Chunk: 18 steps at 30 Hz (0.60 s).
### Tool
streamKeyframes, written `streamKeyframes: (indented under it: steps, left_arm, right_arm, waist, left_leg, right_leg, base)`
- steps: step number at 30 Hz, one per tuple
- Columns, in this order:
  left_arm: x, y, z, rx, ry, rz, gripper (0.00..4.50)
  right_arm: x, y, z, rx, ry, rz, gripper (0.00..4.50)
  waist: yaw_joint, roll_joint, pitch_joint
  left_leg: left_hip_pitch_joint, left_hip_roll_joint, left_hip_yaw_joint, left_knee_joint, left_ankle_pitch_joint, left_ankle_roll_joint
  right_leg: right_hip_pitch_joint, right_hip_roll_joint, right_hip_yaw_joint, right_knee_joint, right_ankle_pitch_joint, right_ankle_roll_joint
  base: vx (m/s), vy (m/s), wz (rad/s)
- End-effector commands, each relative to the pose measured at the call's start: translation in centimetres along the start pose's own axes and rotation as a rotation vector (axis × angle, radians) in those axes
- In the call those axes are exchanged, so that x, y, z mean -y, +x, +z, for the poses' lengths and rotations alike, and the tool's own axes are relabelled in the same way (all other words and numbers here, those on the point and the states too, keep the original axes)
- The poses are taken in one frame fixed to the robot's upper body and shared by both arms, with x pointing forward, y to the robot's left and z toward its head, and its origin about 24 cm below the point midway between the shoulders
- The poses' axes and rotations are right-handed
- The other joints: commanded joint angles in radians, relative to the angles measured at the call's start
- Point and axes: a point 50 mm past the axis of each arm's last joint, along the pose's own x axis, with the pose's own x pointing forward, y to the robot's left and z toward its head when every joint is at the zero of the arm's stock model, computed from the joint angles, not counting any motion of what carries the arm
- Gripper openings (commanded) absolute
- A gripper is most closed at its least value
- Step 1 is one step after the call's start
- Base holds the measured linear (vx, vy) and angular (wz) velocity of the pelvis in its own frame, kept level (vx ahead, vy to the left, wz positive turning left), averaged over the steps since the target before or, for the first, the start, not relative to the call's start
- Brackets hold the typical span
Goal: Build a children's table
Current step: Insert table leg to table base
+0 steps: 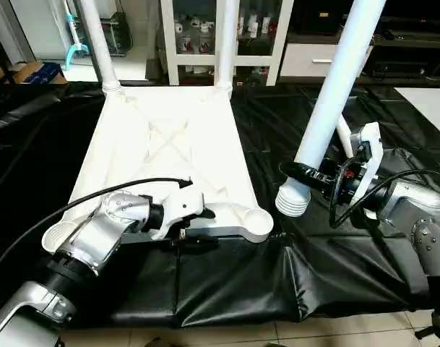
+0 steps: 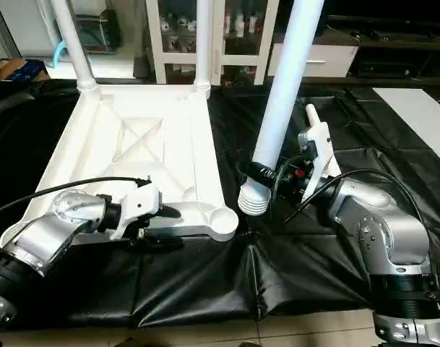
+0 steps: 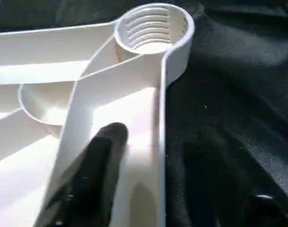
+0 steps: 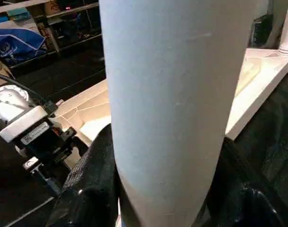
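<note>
Two legs already stand in the far corner sockets of the table top [image 1: 169, 144], at the upper left of the head view: the far left leg [image 1: 97, 43] and the far right leg [image 1: 225, 43]. The top lies underside up on a black sheet [image 1: 277, 282], its X-ribs showing. We judge the step in hand to be the fitting of a third leg [image 1: 335, 94], which the right gripper [image 1: 313, 176] holds just above its ribbed threaded end, a black finger on each side of the tube, closed on it. The leg leans a little, and its threaded end hangs just beside the near right corner socket [image 1: 257, 217], at centre right of the frame, apart from it.

The left gripper [image 1: 194, 225] is at the top's near edge, lower centre of the frame. In the left wrist view one black finger [image 3: 94, 175] lies over the inner face of the rim and the other sits outside it, so the fingers straddle the edge (part open; whether they pinch it yet, we cannot tell).

Next, we think, the right arm has to bring the leg upright over the empty threaded socket, lower it in and turn it, while the left steadies the top against sliding.

Around us: a white glass-door cabinet [image 1: 227, 36] at top centre and a white flat board [image 1: 429, 105] at the right edge. The creased sheet beside the socket could snag the thread.
</note>
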Motion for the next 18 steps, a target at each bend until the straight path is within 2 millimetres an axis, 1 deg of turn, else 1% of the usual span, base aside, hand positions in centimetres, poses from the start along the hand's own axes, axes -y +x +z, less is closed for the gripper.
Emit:
streamKeyframes:
  steps: [1, 2, 5, 7, 11, 12, 13, 15, 16, 17, 18]
  left_arm:
    - [-0.41, -0.55, 0.07, -0.026, 0.030, -0.007, 2.43]
    - [-0.40, -0.63, -0.01, -0.034, 0.036, -0.011, 2.27]
    - [-0.34, -0.77, -0.21, -0.050, 0.044, -0.022, 2.15]
    - [-0.35, -0.92, -0.38, -0.056, 0.044, -0.021, 1.87]
    - [-0.50, -1.04, -0.38, -0.051, 0.037, -0.014, 1.74]
    - [-0.53, -1.05, -0.37, -0.050, 0.037, -0.013, 1.65]
    - [-0.55, -1.06, -0.36, -0.050, 0.037, -0.012, 1.43]
    - [-0.57, -1.03, -0.34, -0.048, 0.038, -0.012, 1.39]
    - [-0.55, -0.96, -0.33, -0.048, 0.039, -0.015, 1.34]
    - [-0.55, -0.94, -0.33, -0.047, 0.039, -0.016, 1.09]
    - [-0.54, -0.93, -0.33, -0.047, 0.039, -0.016, 1.01]
  right_arm:
    - [-0.16, -0.02, 0.82, 0.003, -0.042, 0.014, 1.87]
    - [-0.15, -0.02, 0.82, 0.003, -0.043, 0.014, 1.87]
    - [-0.17, -0.04, 0.83, 0.003, -0.044, 0.014, 1.87]
    - [-0.19, -0.04, 0.83, 0.003, -0.046, 0.014, 1.87]
    - [-0.22, -0.01, 0.87, 0.004, -0.049, 0.016, 1.87]
    - [-0.24, 0.01, 0.87, 0.004, -0.049, 0.017, 1.87]
    - [-0.24, 0.01, 0.87, 0.004, -0.050, 0.017, 1.87]
    - [-0.26, 0.02, 0.87, 0.004, -0.050, 0.018, 1.87]
    - [-0.29, 0.01, 0.88, 0.003, -0.050, 0.020, 1.87]
    - [-0.29, 0.01, 0.88, 0.003, -0.051, 0.020, 1.87]
    - [-0.29, 0.01, 0.88, 0.002, -0.051, 0.020, 1.87]
  waist:
    - [0.000, 0.003, -0.071]
    - [0.000, 0.003, -0.071]
    - [0.000, 0.004, -0.070]
    - [0.001, 0.005, -0.070]
    - [0.001, 0.005, -0.069]
    - [0.000, 0.004, -0.069]
    - [0.001, 0.004, -0.069]
    - [0.000, 0.004, -0.069]
    - [0.000, 0.006, -0.068]
    - [0.000, 0.005, -0.068]
    - [0.000, 0.005, -0.068]
  left_leg:
    - [0.016, 0.009, 0.003, -0.082, -0.253, -0.015]
    - [0.016, 0.008, 0.003, -0.082, -0.252, -0.014]
    - [0.017, 0.010, 0.003, -0.084, -0.260, -0.016]
    - [0.018, 0.010, 0.003, -0.083, -0.265, -0.017]
    - [0.018, 0.010, 0.002, -0.084, -0.277, -0.020]
    - [0.017, 0.010, 0.002, -0.085, -0.275, -0.020]
    - [0.018, 0.010, 0.003, -0.084, -0.274, -0.019]
    - [0.017, 0.010, 0.003, -0.085, -0.274, -0.019]
    - [0.018, 0.010, 0.003, -0.085, -0.280, -0.020]
    - [0.018, 0.010, 0.002, -0.085, -0.282, -0.020]
    - [0.018, 0.010, 0.002, -0.085, -0.282, -0.020]
  right_leg:
    - [0.048, -0.041, 0.028, -0.081, -0.280, -0.186]
    - [0.047, -0.041, 0.029, -0.082, -0.281, -0.185]
    - [0.046, -0.041, 0.029, -0.082, -0.285, -0.185]
    - [0.045, -0.041, 0.029, -0.082, -0.289, -0.188]
    - [0.045, -0.042, 0.029, -0.084, -0.302, -0.186]
    - [0.045, -0.042, 0.029, -0.084, -0.302, -0.185]
    - [0.044, -0.042, 0.029, -0.084, -0.301, -0.185]
    - [0.044, -0.042, 0.029, -0.084, -0.298, -0.187]
    - [0.043, -0.042, 0.029, -0.085, -0.304, -0.186]
    - [0.044, -0.042, 0.028, -0.084, -0.304, -0.185]
    - [0.044, -0.042, 0.029, -0.085, -0.305, -0.185]
  base:
    - [0.000, 0.000, 0.00]
    - [0.000, 0.000, 0.00]
    - [0.000, 0.000, 0.00]
    - [0.000, 0.000, 0.00]
    - [0.000, 0.000, 0.00]
    - [0.000, 0.000, 0.00]
    - [0.000, 0.000, 0.00]
    - [0.000, 0.000, 0.00]
    - [0.000, 0.000, 0.00]
    - [0.000, 0.000, 0.00]
    - [0.000, 0.000, 0.00]
